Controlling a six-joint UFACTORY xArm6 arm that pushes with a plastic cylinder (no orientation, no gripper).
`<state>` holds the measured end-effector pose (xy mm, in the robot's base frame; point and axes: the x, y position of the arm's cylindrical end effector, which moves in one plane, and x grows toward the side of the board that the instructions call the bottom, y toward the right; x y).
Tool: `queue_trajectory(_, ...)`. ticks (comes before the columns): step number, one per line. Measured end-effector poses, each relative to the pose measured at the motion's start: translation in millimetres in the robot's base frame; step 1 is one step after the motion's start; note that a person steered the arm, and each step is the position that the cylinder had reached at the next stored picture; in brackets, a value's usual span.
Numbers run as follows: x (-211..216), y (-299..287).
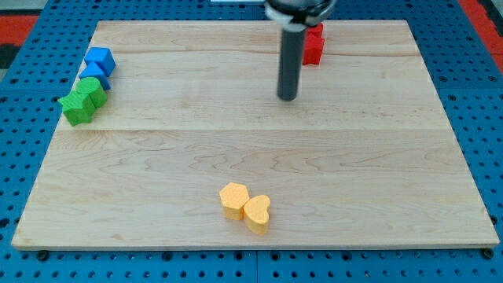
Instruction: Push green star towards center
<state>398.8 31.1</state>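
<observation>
— while two yellow blocks (pixel 246 208) sit nearest the view's bottom, where's the green star (pixel 82 101)?
— far left edge, touching a green round block. my tip (pixel 288 97), a bare rod with no claw, stands well right of it, near the red block (pixel 313 43).

The wooden board (pixel 259 149) fills the view. On it, my tip (pixel 288 97) rests above its middle, just below-left of the red block (pixel 314 43). The green star (pixel 82 101) sits at the board's left edge, touching the green round block (pixel 99 64). Two yellow blocks (pixel 245 207) touch near the bottom edge.
</observation>
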Motion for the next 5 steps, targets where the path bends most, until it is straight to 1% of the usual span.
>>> queue_trajectory(1, 56, -50)
queue_trajectory(2, 98, -99)
queue_trajectory(4, 146, -197)
queue_trajectory(5, 141, -277)
